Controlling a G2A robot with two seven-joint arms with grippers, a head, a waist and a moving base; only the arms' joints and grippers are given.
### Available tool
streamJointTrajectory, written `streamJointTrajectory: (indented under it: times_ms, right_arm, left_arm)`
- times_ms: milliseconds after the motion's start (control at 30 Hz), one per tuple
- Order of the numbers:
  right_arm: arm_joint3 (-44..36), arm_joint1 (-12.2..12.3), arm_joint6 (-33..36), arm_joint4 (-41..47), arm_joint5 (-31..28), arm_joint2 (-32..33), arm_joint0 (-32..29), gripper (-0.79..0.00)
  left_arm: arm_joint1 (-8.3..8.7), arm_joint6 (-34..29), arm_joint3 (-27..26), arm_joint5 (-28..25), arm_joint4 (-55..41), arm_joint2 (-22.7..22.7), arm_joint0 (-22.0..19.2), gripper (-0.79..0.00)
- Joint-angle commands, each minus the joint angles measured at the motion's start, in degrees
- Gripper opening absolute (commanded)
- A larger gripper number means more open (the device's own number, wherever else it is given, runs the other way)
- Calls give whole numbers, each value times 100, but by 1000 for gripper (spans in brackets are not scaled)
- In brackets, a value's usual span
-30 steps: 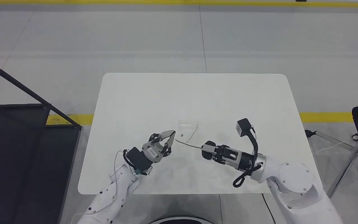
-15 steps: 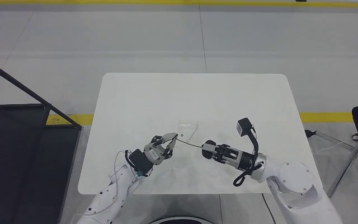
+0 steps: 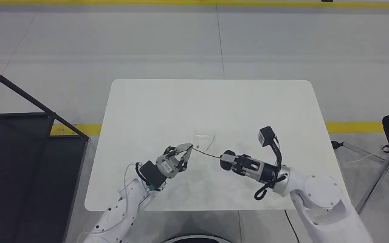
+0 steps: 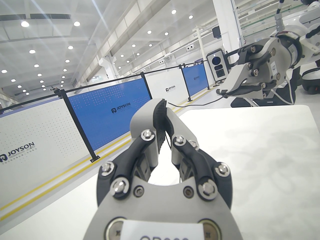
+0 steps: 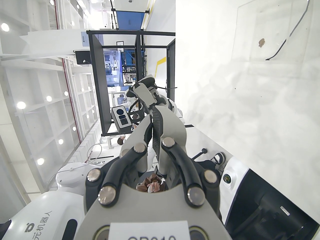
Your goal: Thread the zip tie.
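A thin black zip tie [image 3: 205, 156] stretches in the air between my two grippers over the near part of the white table [image 3: 152, 109]. My left gripper [image 3: 189, 149] is shut on its left end; in the left wrist view the fingertips meet [image 4: 162, 106] with a thin strand between the pads. The tie [image 4: 195, 104] runs from there to my right gripper [image 4: 221, 93], which is shut on the other end. My right gripper [image 5: 153, 112] also looks shut in its own view, with the left gripper [image 5: 140, 86] just beyond it.
A small clear plastic box [image 3: 204, 138] sits on the table just behind the grippers. In the right wrist view the box [image 5: 270, 13] holds another black tie [image 5: 287, 39]. The table's near edge runs close under both forearms.
My left gripper was already shut a second ago; its fingers have stayed closed on the zip tie's end. The right gripper shifted very slightly to the right.
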Motion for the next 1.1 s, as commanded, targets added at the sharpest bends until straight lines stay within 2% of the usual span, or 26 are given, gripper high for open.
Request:
streamJointTrajectory:
  times_ms: [0, 1067]
  right_arm:
    - [5, 0, 2, 2, 2, -3, 9, -785]
    - [37, 4, -51, 62, 78, -31, 60, -785]
  left_arm:
    - [2, 2, 3, -2, -1, 1, -2, -785]
    - [20, 17, 0, 66, -53, 22, -7, -785]
